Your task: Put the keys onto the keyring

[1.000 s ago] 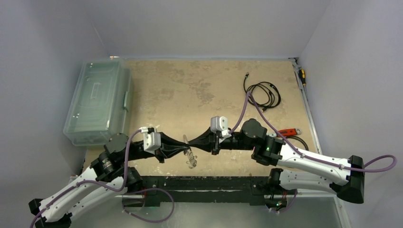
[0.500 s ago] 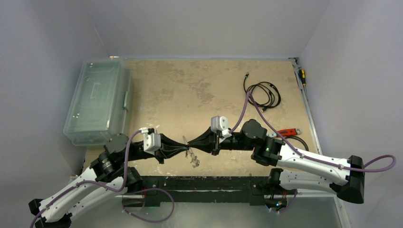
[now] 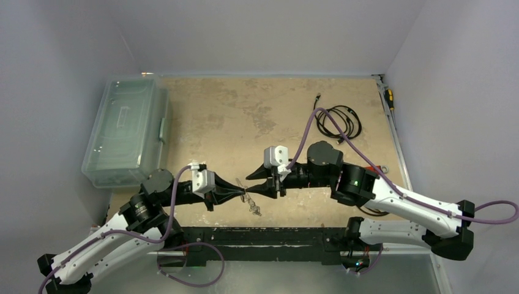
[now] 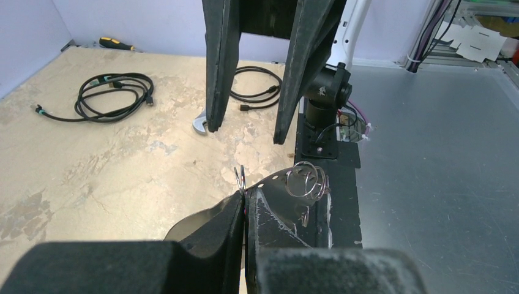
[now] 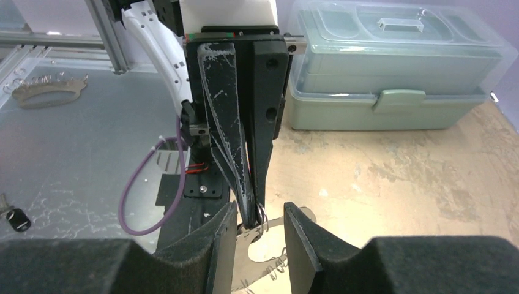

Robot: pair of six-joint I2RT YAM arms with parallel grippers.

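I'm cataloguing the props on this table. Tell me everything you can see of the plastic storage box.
The plastic storage box is a rectangular tub of translucent pale green plastic with a clearer lid. The lid is on and carries a recessed moulded handle; an opaque green latch sits mid-way along one long side, looking shut. It stands upright along the table's left edge, reaching the far corner. Only the table touches it. Its contents cannot be made out.

- Box point(image 3: 125, 131) on the table's point(image 3: 245, 116) far left.
- Cable point(image 3: 339, 122) at far right, with a screwdriver point(image 3: 388, 97) to its right along the edge.
- Keyring point(image 4: 306, 180) at front middle, between left gripper point(image 4: 243, 199) and right gripper point(image 4: 245, 131).
- Key point(image 5: 15, 217) on the metal ledge point(image 5: 79, 159) before the table.
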